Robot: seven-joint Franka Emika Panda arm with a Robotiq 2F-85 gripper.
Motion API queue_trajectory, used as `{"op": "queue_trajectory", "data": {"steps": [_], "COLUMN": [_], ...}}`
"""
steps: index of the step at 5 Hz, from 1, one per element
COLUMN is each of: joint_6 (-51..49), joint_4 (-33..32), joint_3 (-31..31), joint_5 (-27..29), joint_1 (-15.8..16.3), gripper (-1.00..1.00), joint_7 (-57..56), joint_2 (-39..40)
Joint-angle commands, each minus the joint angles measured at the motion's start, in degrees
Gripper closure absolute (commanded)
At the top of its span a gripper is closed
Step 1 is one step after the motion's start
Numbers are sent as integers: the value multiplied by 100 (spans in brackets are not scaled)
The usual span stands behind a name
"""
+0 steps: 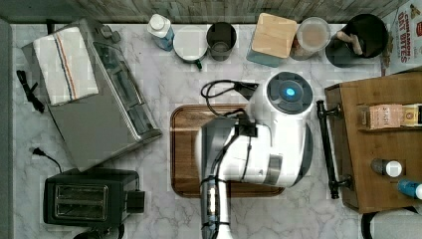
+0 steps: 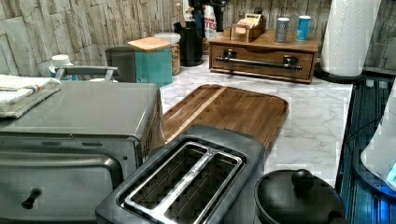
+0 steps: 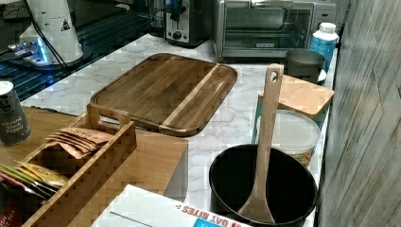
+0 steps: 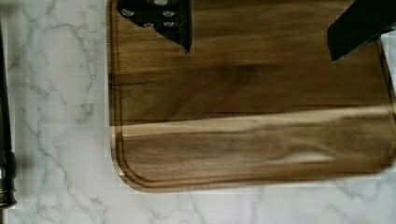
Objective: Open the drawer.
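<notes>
The drawer (image 2: 261, 63) is a brown wooden front in a small cabinet (image 1: 383, 164), and it sits flush with the cabinet. Its long black bar handle (image 1: 327, 149) runs on two posts along the cabinet's side facing the arm; the bar also shows in the left view (image 2: 257, 62) and in the wrist view (image 4: 5, 154). My gripper (image 4: 260, 53) is open, its two black fingers (image 4: 180, 28) spread wide above the wooden tray (image 4: 243, 130) with nothing between them. In the top view the white arm (image 1: 259, 144) hangs over that tray, to the top view's left of the handle.
A toaster oven (image 1: 94, 99) and a black toaster (image 1: 89, 196) stand on the top view's left. Jars and canisters line the back edge. A black pot with a wooden spoon (image 3: 262, 189) sits near the cabinet. A paper towel roll (image 2: 348, 32) stands beside the cabinet.
</notes>
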Motion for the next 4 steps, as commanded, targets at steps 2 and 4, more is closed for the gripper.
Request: {"op": "queue_trajectory", "data": {"steps": [2, 4], "joint_6": [2225, 2669], "joint_4": [-1351, -1494], "joint_3": [-570, -601], "joint_5": [-517, -988], "joint_1": [-731, -1001], "gripper": [-100, -100], "joint_7": [-1901, -2451], "joint_2": [-536, -271]}}
